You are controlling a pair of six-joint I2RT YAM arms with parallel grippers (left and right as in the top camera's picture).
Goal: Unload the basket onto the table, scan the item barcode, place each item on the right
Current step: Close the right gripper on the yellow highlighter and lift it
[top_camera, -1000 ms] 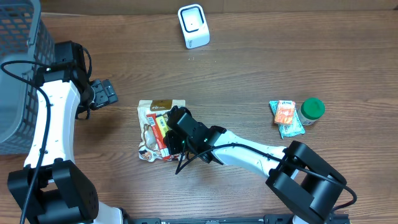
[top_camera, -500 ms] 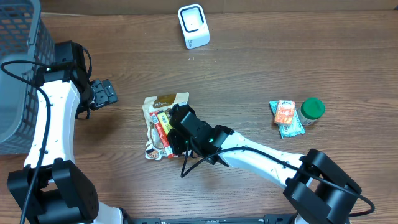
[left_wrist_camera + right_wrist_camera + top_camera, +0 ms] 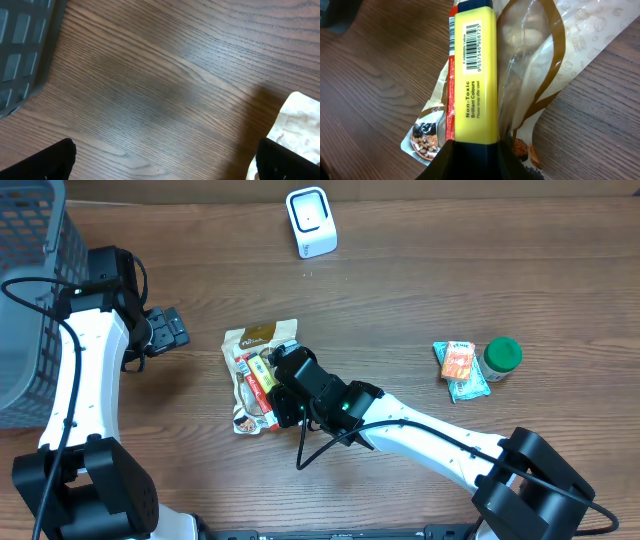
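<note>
The right gripper (image 3: 280, 388) was pinched narrow on the yellow box (image 3: 475, 75), which lay against a snack bag (image 3: 258, 340) near the middle of the table (image 3: 420, 290). The left gripper (image 3: 168, 330) was wide open and held nothing, beside the grey basket (image 3: 30, 290). The white scanner (image 3: 311, 222) stood well apart from the box.

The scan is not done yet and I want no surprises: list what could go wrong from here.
1. The right gripper holds the yellow marker pack at one end only, so the long pack may swing or slip.
2. The snack bag lies pressed against the pack and may be dragged along.
3. The barcode sits on a narrow strip at the far end and may not face the white scanner.
</note>
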